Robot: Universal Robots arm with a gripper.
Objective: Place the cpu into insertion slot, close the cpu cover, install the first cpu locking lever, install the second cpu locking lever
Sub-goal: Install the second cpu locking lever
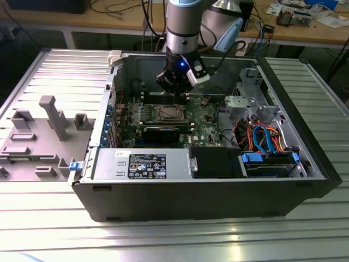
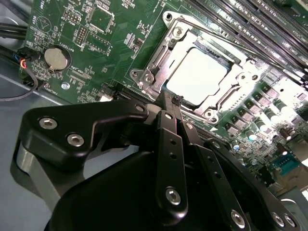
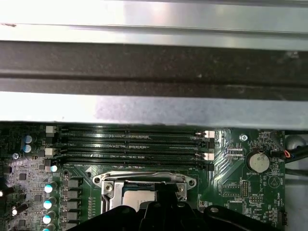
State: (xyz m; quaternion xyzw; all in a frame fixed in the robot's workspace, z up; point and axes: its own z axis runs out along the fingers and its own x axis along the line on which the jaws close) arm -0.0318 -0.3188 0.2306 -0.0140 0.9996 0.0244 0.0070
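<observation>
In the exterior view, the open black computer case (image 1: 202, 180) lies on a ribbed grey metal worktop (image 1: 163, 240), and the silver-and-grey robot arm (image 1: 182, 33) reaches down into it. Its black pincer (image 1: 173, 87) hangs just above the green motherboard (image 1: 210, 128), at about twelve o'clock from the socket. That view also takes in the grey moulded fixture tray (image 1: 38, 136) at nine o'clock from the case and the bundle of orange and blue cables (image 1: 267, 139) at three o'clock inside it.

The second wrist view gives the close detail: the small flat square cpu with its pale silver-grey top (image 2: 195, 77) sits in the socket, framed by the thin silvery metal cpu cover (image 2: 159, 57), which lies flat around it. The pincer (image 2: 175, 102) has its dark fingers drawn together to a point just at the cover's edge, gripping nothing. A round silver coin battery (image 2: 56, 58) is well apart from the socket.

The first wrist view adds the rows of black memory slots (image 3: 130, 142) beside the cpu cover (image 3: 144, 179).
</observation>
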